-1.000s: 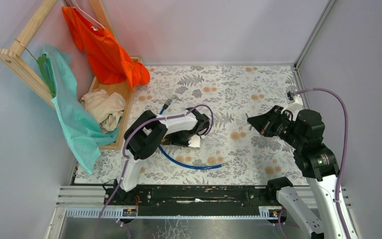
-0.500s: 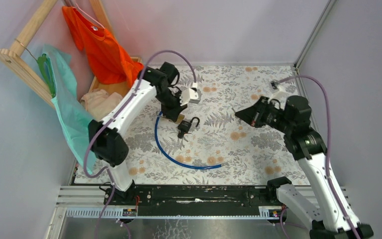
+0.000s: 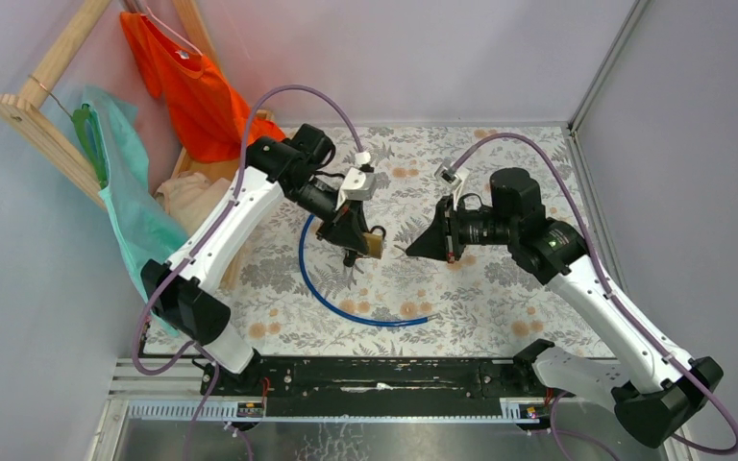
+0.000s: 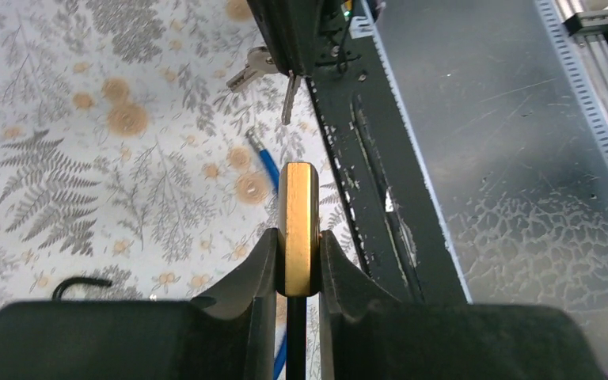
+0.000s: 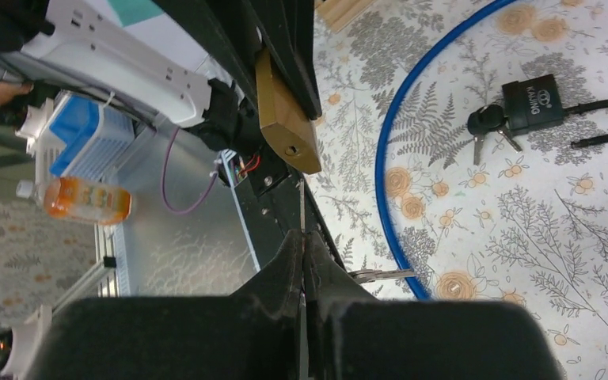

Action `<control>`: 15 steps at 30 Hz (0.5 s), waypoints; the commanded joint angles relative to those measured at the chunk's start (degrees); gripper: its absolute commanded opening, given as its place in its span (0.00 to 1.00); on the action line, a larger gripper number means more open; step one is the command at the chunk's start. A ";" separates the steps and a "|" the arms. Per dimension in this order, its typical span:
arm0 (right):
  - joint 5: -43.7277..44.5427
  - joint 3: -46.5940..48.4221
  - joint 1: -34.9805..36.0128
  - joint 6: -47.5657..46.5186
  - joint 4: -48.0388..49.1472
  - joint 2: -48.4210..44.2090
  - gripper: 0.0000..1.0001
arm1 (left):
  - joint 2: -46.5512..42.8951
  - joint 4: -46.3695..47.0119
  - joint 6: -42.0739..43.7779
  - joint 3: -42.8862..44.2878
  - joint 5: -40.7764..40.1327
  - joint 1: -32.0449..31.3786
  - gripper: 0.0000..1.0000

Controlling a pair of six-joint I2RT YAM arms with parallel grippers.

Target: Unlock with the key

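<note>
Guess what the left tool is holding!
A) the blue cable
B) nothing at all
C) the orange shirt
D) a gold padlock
D: the left tool has its two fingers pinched on the sides of the gold padlock.

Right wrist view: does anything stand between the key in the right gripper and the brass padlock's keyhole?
Nothing visible does. The key points toward the keyhole in the brass padlock, which the left gripper holds up; only open air lies between them.
</note>
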 commanded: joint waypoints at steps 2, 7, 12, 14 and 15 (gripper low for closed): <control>-6.59 2.18 1.12 -6.92 -2.83 -2.42 0.00 | -4.21 -1.19 5.89 -3.45 11.21 -0.17 0.00; -3.70 4.76 4.31 -12.32 -8.05 -2.93 0.00 | -4.63 -1.19 4.85 -3.22 10.72 -3.58 0.00; 0.33 7.13 8.12 -14.75 -10.43 -2.55 0.00 | -3.24 -1.19 2.45 -3.26 10.36 -6.16 0.00; 1.76 8.28 9.30 -15.65 -11.43 -2.50 0.00 | -2.94 -1.20 1.97 -3.23 10.90 -6.36 0.00; 2.28 9.16 9.84 -16.28 -12.46 -2.43 0.00 | -2.67 -1.19 1.55 -3.05 11.14 -6.37 0.00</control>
